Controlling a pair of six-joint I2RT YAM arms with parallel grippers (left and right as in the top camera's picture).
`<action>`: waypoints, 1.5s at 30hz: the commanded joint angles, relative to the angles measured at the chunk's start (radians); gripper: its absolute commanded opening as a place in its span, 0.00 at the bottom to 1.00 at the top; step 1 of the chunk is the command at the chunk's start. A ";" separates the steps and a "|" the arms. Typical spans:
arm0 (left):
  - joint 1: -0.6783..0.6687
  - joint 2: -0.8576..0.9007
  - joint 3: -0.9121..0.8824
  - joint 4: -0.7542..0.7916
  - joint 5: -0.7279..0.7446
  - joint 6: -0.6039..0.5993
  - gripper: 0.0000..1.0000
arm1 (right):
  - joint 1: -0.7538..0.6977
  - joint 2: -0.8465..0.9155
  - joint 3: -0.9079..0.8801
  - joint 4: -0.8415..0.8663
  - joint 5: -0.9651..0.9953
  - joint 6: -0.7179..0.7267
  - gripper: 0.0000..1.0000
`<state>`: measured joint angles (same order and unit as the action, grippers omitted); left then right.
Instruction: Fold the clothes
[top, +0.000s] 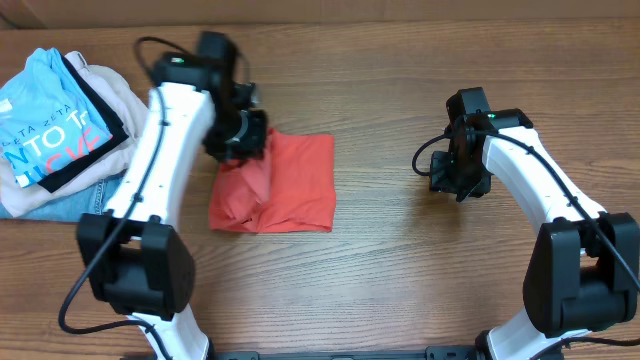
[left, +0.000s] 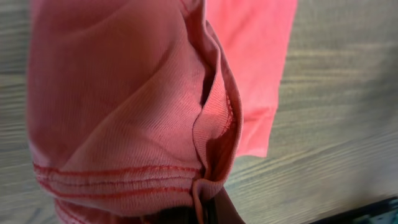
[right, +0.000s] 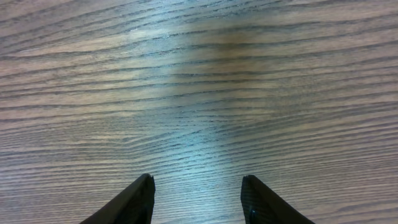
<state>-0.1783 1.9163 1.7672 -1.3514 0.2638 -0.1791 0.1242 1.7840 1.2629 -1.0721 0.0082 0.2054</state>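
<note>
My left claw (top: 243, 135) is closed tight on the red shirt (top: 290, 185). In the left wrist view the pinched cloth (left: 124, 93) fills most of the frame, and the stitched hem (left: 118, 177) bunches down toward my fingers at the bottom edge. The fingers themselves are almost wholly buried in fabric.

From above, the shirt lies left of centre on the table (top: 400, 260) as a rough, nearly square bundle with no strong long axis. Its right-hand edge runs straight up and down the frame. I hold it at its upper left corner, so the rest spreads away from that claw toward the lower right. A wrinkled ridge runs down the bundle's left half below my grip.

My right claw (top: 460, 178) sits well apart from the shirt, toward the right of the overhead frame, with bare wood between them. Its wrist view shows only wood grain (right: 199, 74) between the two dark fingertips. That claw (right: 198, 193) stands part-way open with nothing in it.

The shirt lies to the left of that free claw, and its straight right edge is the nearest part. I judge the fold turns on my left claw, which is already on the cloth. Carrying the held corner across toward the lower right would lay it over the flat part.

The blue shirt (top: 50, 130) and beige garment (top: 100, 85), piled at the upper left, are clear of this work.
</note>
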 joint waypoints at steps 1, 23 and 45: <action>-0.077 0.020 0.018 -0.005 -0.096 -0.059 0.04 | -0.007 -0.022 0.016 -0.004 0.013 -0.003 0.49; -0.092 0.050 0.084 -0.003 0.007 -0.134 0.04 | -0.007 -0.022 0.015 -0.016 -0.013 -0.003 0.49; -0.135 0.052 0.151 -0.098 -0.028 -0.114 0.05 | -0.007 -0.022 0.014 -0.016 -0.013 -0.003 0.49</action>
<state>-0.3008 1.9717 1.9545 -1.4609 0.2489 -0.3077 0.1242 1.7840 1.2629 -1.0920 0.0032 0.2054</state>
